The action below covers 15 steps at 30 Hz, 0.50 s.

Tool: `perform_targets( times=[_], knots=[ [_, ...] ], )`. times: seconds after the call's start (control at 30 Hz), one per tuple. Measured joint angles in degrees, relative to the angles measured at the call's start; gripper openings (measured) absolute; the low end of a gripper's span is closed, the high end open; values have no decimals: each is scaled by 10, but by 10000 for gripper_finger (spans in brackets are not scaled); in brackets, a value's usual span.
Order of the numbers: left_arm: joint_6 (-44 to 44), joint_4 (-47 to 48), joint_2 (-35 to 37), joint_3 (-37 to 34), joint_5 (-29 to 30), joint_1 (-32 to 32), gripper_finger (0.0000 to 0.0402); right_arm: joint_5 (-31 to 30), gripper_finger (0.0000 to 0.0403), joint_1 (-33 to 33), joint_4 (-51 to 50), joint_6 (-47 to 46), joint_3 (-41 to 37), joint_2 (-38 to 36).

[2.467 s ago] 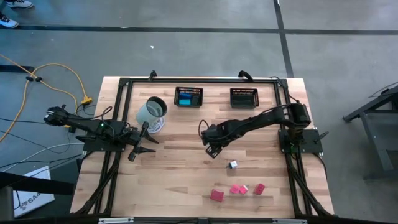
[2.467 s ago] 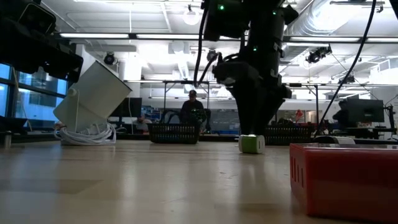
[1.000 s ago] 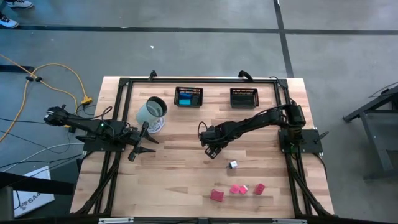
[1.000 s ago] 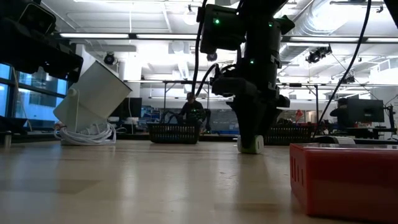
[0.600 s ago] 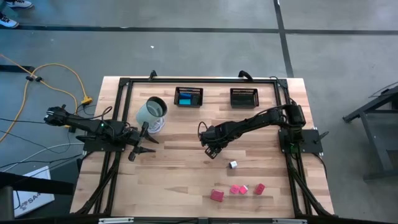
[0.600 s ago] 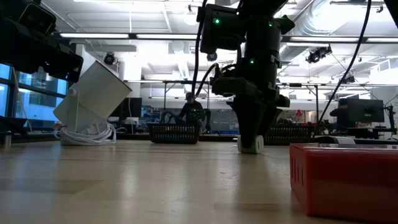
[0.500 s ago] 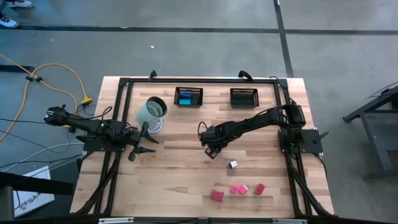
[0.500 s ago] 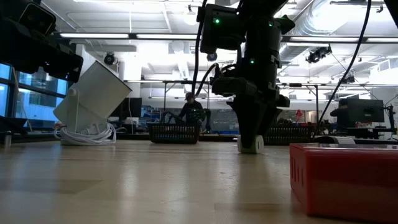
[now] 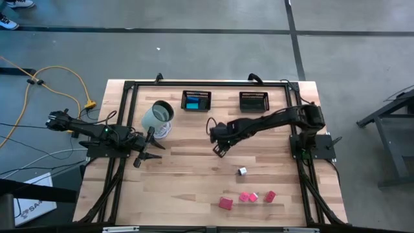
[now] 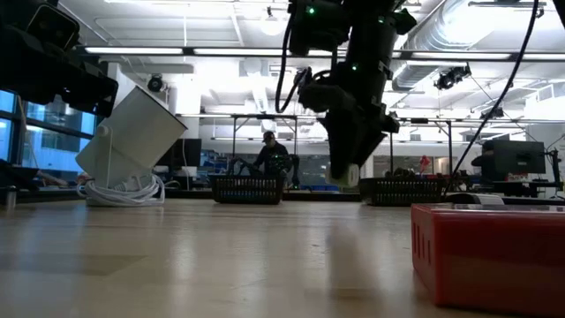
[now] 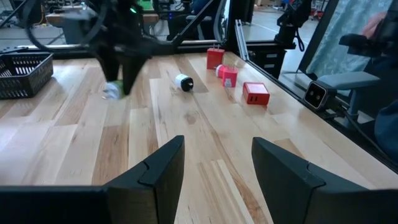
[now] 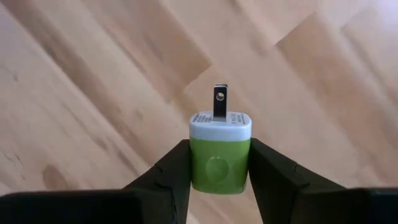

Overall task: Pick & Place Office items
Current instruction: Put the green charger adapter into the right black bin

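Note:
My right gripper [image 9: 220, 150] hangs over the table's middle, shut on a small green block with a white cap and a metal prong [image 12: 220, 155]. The low view shows this block [image 10: 346, 175] above the tabletop. A white-and-black piece [image 9: 242, 171] lies on the wood near it. Several pink and red blocks [image 9: 246, 197] sit close to the near edge, and one red block [image 10: 490, 252] fills the low view's right. Blue and teal pieces lie in the left basket [image 9: 196, 100]. My left gripper [image 11: 214, 168] is open and waits at the table's left side [image 9: 147, 154]. My right gripper pinches the block's green body [image 12: 219, 167] between its two fingers, one on each opposite side. The fingers come from above, pointing down. The white cap and prong [image 12: 220, 99] face sideways. The block is lifted clear of the wood.
Two black mesh baskets [image 9: 196, 100] [image 9: 253, 101] stand along the far edge. A pale tilted cylinder [image 9: 157, 116] rests beside a coil of white cord [image 9: 164, 131] at the left. Bare wood lies between the held block and the near pieces. A person shows in the room behind [image 10: 273, 155].
My right gripper has risen and drawn a little toward the far edge. The green block, which stood on the table between the fingers, now hangs lifted clear.

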<state>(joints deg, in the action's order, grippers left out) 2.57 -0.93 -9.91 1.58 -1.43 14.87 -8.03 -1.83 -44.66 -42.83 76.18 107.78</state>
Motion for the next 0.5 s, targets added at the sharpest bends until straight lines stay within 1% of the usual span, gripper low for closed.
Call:
perform_targets(
  times=[0.13,0.43,0.5],
  knots=[
    [0,0,0,0,0,0,180,0,127,33,-11,20,0,-21],
    [0,0,0,0,0,0,180,-43,128,118,-71,61,-1,-82],
    [0,0,0,0,0,0,180,-43,128,137,-86,70,0,-93]
  ],
)
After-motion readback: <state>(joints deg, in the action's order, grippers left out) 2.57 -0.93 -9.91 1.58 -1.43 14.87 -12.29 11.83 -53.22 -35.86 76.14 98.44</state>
